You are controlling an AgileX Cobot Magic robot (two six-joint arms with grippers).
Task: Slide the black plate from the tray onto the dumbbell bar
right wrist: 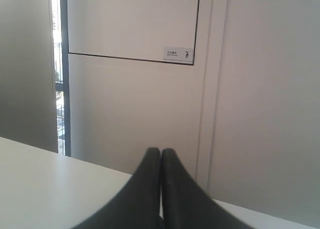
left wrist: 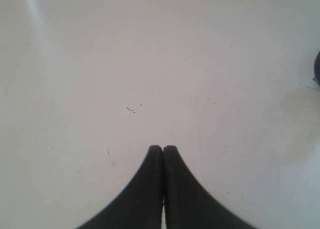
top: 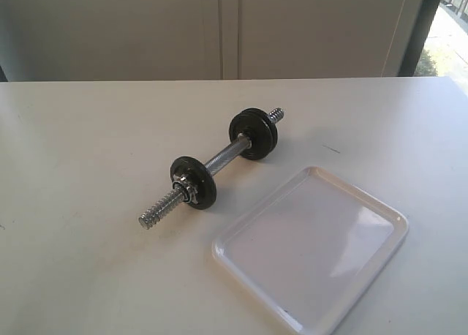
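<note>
1. The left claw [left wrist: 163,150] is shown in its own wrist view with its tips pressed fully together and nothing gripped. It hangs above the bare white surface [left wrist: 100,64].
2. The right claw [right wrist: 160,152] is likewise closed tight and empty, and is aimed at a pale panelled wall beyond the surface's edge. Neither claw is shown in the exterior view.
3. The tray [top: 401,229] lies nearest that camera, beside the dumbbell bar [top: 223,158] on its right and apart from it. No plate is seen in it.
4. The bar lies diagonally. Its near threaded end [top: 159,209] is bare, and just behind that end sit one black disc [top: 194,182] and a silver nut.
5. At the bar's far end, what looks like two black discs [top: 254,133] are pressed face to face, with a short thread stub beyond them. The black plate is judged to be among the discs on the bar. Which one it is cannot be told.
6. The sliding step is judged to be as good as done. If seating is needed, the plate should be pushed straight along the bar's axis, with the bar steadied against rolling.
7. Wide open surface is left on the side of the bar away from the tray. The tray's lip crowds the bar's other side, and the surface's far edge runs well behind the bar.
</note>
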